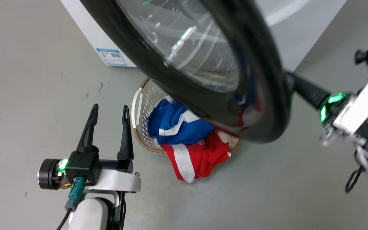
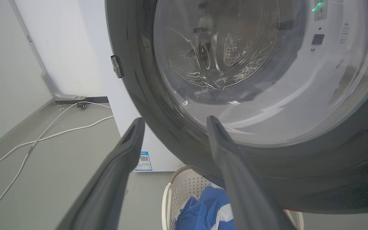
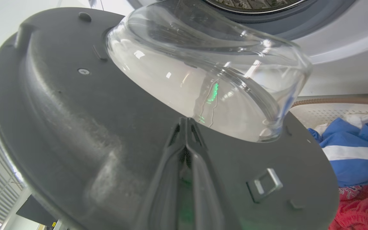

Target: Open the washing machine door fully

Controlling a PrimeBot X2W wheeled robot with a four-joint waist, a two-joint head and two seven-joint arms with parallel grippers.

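The washing machine door point(image 1: 190, 48) stands swung out from the washing machine point(image 1: 89, 35), with its black rim over the laundry basket point(image 1: 136, 105) of blue and red clothes. On the right, the right gripper point(image 3: 187, 127) has its fingers clenched together on nothing, tips against the door's inner face beside the glass bowl. Near left, the left gripper point(image 1: 110, 110) is spread wide, clear of the door.

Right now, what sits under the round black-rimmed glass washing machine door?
A white perforated laundry basket holding blue-and-white cloth and red-and-white cloth. The black-rimmed door covers much of the basket, so the rest of its contents is hidden.
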